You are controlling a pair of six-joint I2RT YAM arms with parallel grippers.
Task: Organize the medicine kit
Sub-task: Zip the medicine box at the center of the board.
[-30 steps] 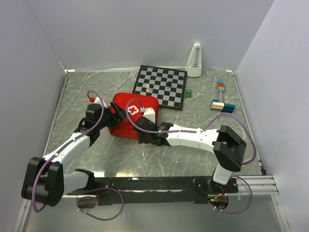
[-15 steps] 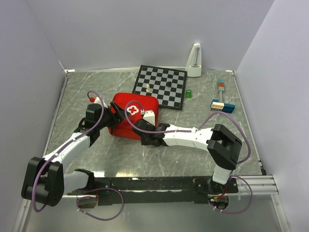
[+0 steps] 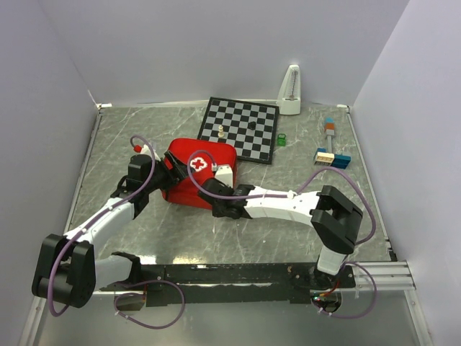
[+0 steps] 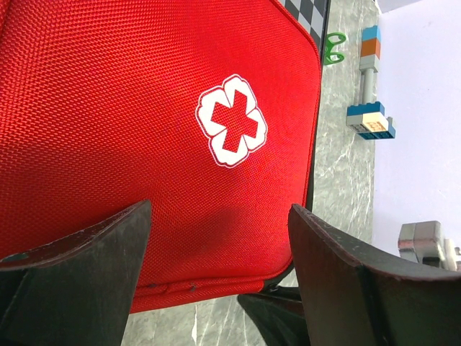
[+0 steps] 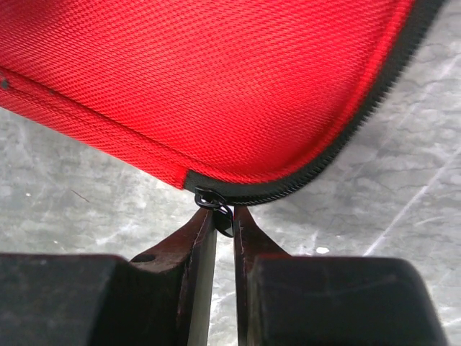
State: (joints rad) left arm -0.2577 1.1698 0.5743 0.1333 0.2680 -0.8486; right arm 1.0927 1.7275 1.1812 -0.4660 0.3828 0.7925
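At the left, the left claw (image 4: 220, 209) stands wide open with nothing in it. Its two dark fingers (image 4: 79, 281) are spread above the red top of the medicine kit (image 3: 184, 189), at the kit's left end. The kit lies flat on the grey marbled worktop (image 3: 115, 144), a little left of the middle, with its white cross emblem (image 4: 232, 120) facing up and its black zip running round the edge. At the kit's near edge, the right claw (image 5: 225, 216) is closed down to a narrow slit. The small black zipper pull (image 5: 216, 205) is pinched between its tips, right where the zip meets the red seam. Behind the kit and to its right lies a black-and-white chessboard (image 3: 241, 128), right up against it, with one pale chess piece (image 3: 220, 132) standing on it. A small green thing (image 3: 282, 140) sits off the board's right edge. A white metronome (image 3: 290, 91) stands at the back wall. Coloured building blocks (image 3: 331, 155) lie at the far right.
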